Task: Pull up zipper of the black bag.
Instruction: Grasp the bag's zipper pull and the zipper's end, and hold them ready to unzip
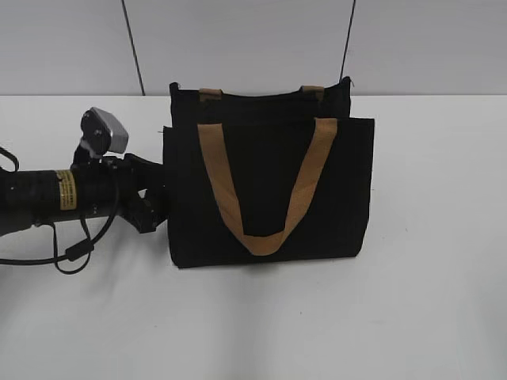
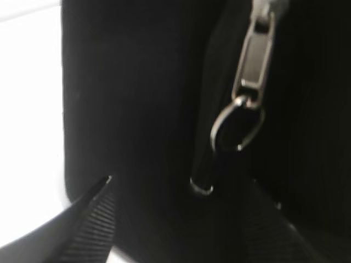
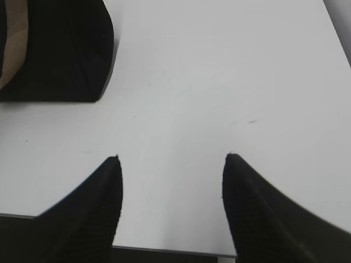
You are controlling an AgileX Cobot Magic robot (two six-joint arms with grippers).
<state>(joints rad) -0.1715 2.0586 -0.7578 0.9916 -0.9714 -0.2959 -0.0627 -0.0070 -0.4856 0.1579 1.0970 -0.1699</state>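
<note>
While right fingers point(image 3: 98, 208) spread, left fingers point(image 2: 93, 219) flank zipper point(image 2: 253, 60).

black bag point(image 1: 269, 198): matt cloth (tan webbing handles) | zipper point(image 2: 253, 60): glossy metal | table point(image 3: 219, 82): smooth

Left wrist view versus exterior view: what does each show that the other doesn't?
Only the left wrist view shows the zipper, a metal pull tab with a ring hanging from it, close ahead of the left gripper. Only the exterior view shows the whole bag with its tan handles, standing on the white table. Both show the black bag fabric.
</note>
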